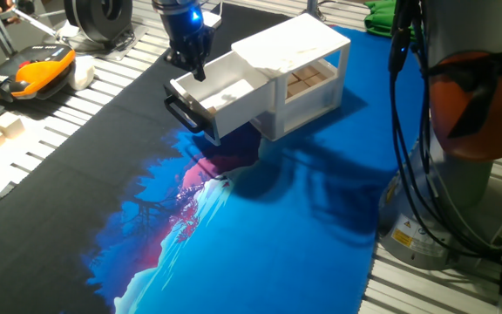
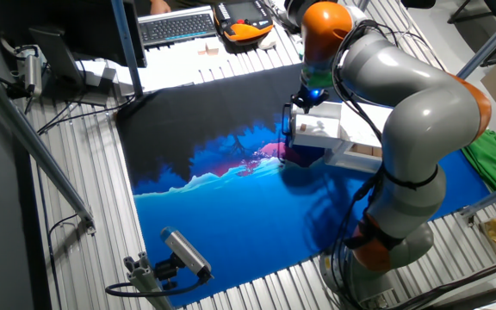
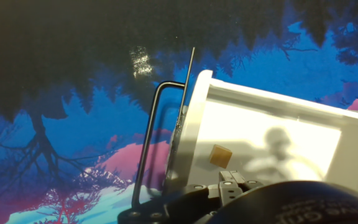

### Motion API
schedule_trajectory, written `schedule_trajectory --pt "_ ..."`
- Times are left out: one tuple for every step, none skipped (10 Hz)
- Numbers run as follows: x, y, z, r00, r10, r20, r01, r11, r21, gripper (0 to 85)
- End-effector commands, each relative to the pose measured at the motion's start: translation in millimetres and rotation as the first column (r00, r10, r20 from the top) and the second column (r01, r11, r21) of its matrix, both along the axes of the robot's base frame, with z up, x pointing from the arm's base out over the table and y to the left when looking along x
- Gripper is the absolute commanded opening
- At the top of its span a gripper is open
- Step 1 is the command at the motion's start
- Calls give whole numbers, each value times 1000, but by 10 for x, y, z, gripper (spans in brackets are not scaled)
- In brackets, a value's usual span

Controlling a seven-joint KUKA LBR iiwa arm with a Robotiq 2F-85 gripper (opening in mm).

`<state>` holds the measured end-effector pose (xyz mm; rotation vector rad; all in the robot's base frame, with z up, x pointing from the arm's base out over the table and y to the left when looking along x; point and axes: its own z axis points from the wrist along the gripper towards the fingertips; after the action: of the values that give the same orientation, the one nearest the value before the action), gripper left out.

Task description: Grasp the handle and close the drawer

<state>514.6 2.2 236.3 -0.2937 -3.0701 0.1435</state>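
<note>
The white drawer (image 1: 220, 94) stands pulled out of the white cabinet (image 1: 299, 52), toward the near left. Its black bar handle (image 1: 184, 116) runs across the front panel. My gripper (image 1: 197, 70) hangs over the drawer's front end, just behind the panel and above the handle, not touching the bar. Its dark fingers read as one mass, shut together. In the hand view the handle (image 3: 146, 146) is a thin black loop left of the front panel, and the drawer (image 3: 272, 134) holds a small tan block (image 3: 220, 155). From the other side, the gripper (image 2: 302, 105) sits over the drawer (image 2: 315, 131).
The cabinet's lower compartment holds wooden blocks (image 1: 306, 83). A blue and black printed mat (image 1: 260, 227) covers the table. An orange and black device (image 1: 37, 71) and small parts lie at the far left. The arm's base with cables (image 1: 460, 131) stands at the right.
</note>
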Motion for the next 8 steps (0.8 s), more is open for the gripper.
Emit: schedule_trajectory --pt "0 -1 0 1000 11 -12 -12 1000 -9 0" --pt "0 -1 0 1000 24 -19 -24 1000 -6 0" --pt "0 -1 0 999 44 -18 -44 999 13 0" --pt "0 -1 0 998 68 -1 -68 996 50 0" --pt "0 -1 0 996 87 33 -90 992 87 0" --pt "0 -1 0 994 99 53 -104 987 122 0" --pt "0 -1 0 993 101 64 -110 982 154 0" --pt "0 -1 0 993 99 60 -107 986 131 0"
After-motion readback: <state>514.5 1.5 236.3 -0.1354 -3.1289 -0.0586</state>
